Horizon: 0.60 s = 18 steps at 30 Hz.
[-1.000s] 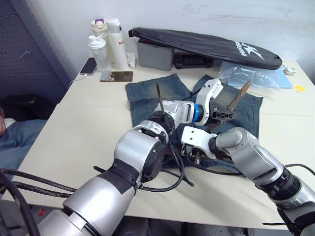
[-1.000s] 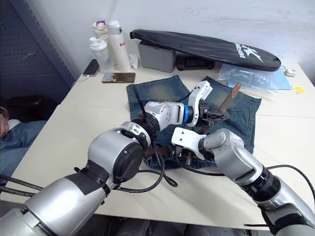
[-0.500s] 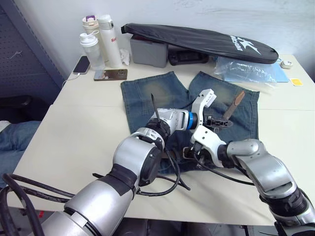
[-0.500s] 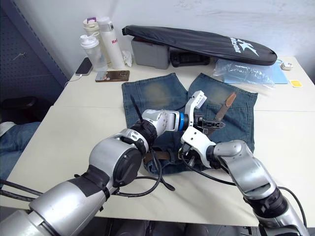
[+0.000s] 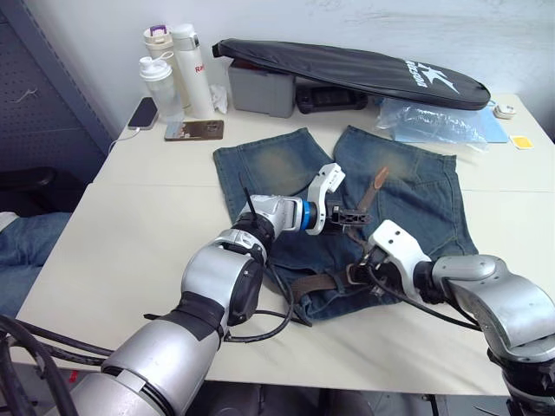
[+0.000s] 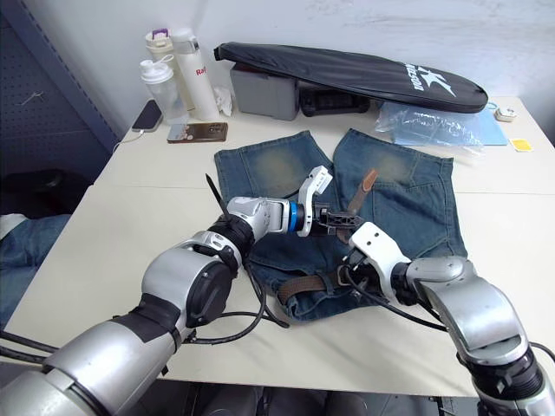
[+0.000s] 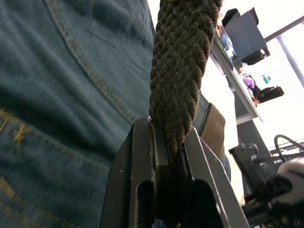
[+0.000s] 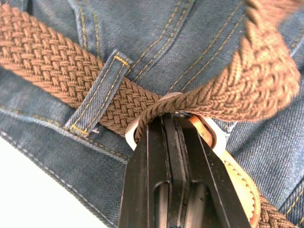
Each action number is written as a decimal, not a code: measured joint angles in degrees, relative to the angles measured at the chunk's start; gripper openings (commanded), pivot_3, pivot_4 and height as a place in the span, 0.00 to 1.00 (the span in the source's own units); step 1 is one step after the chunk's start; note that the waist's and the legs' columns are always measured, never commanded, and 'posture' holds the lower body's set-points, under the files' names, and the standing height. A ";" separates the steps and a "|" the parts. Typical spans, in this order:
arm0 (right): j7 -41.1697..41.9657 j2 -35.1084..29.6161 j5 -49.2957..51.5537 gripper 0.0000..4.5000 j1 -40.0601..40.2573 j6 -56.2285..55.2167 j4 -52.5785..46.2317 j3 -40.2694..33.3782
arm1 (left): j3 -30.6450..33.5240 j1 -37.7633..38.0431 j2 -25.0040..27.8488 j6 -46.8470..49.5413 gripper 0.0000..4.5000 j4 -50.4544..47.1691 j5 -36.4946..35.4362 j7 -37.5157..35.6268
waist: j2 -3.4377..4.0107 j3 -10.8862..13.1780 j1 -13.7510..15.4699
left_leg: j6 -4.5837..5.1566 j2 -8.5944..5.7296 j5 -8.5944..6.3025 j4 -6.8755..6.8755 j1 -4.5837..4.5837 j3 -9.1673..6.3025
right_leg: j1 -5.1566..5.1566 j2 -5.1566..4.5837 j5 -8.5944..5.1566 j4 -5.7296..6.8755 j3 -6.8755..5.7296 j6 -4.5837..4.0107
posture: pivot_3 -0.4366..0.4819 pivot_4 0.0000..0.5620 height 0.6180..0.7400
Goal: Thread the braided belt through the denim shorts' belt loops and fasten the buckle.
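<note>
The denim shorts (image 5: 277,165) lie flat on the table, waistband toward me. The braided belt (image 5: 308,284) runs along the waistband and under a belt loop (image 8: 97,92). My left gripper (image 5: 351,214) hovers over the middle of the shorts, shut on the belt's free end (image 5: 375,182), which sticks up past its fingers (image 7: 142,180). My right gripper (image 5: 358,273) is at the waistband, shut on the belt right at the pale buckle (image 8: 211,137).
A long black zipped bag (image 5: 347,69) and a grey box (image 5: 260,91) lie along the back. Bottles (image 5: 169,65) and a phone (image 5: 143,113) stand at the back left, a plastic bag (image 5: 429,121) at the back right. Bare table (image 5: 130,225) lies to the left.
My left gripper has carried the belt's free end to the left over the shorts. My right arm has swung down and right, with its gripper staying at the buckle.
</note>
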 measured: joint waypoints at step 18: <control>-0.96 -17.09 2.13 0.01 6.31 -9.74 1.04 -5.71 | -0.46 1.22 0.77 0.93 0.00 -0.37 0.14 -1.17 | 0.18 0.39 -0.19 | 0.03 0.00 0.10 0.05 -0.05 0.21 | -0.24 -0.03 0.00 0.46 0.07 0.00 | 0.48 0.27 1.00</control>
